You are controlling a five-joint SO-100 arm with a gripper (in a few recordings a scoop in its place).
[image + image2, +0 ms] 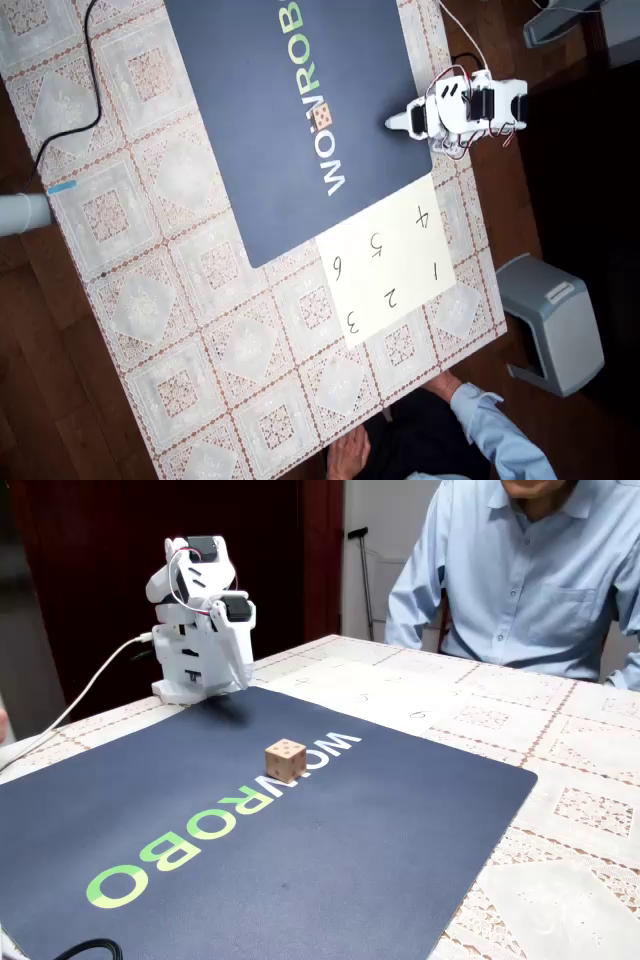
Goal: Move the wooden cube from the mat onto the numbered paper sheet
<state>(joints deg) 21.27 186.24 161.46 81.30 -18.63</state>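
Observation:
The wooden cube [323, 118] [286, 760], a small light-brown die with dark dots, rests on the dark navy mat [260, 150] [330, 870] beside its white and green lettering. The white arm [468, 104] [200, 620] is folded up at the mat's edge. Its gripper [396, 122] points toward the cube from a short way off; the jaws look shut and hold nothing. In the fixed view the gripper's tip is easy to make out. The numbered paper sheet [385, 260] [390, 685] lies flat on the lace tablecloth against the mat's corner, nothing on it.
A person in a blue shirt [520, 570] [490, 430] sits at the table's edge near the sheet, one hand [350, 455] at the rim. A grey stool [555, 320] stands beside the table. A black cable [90, 80] crosses the cloth.

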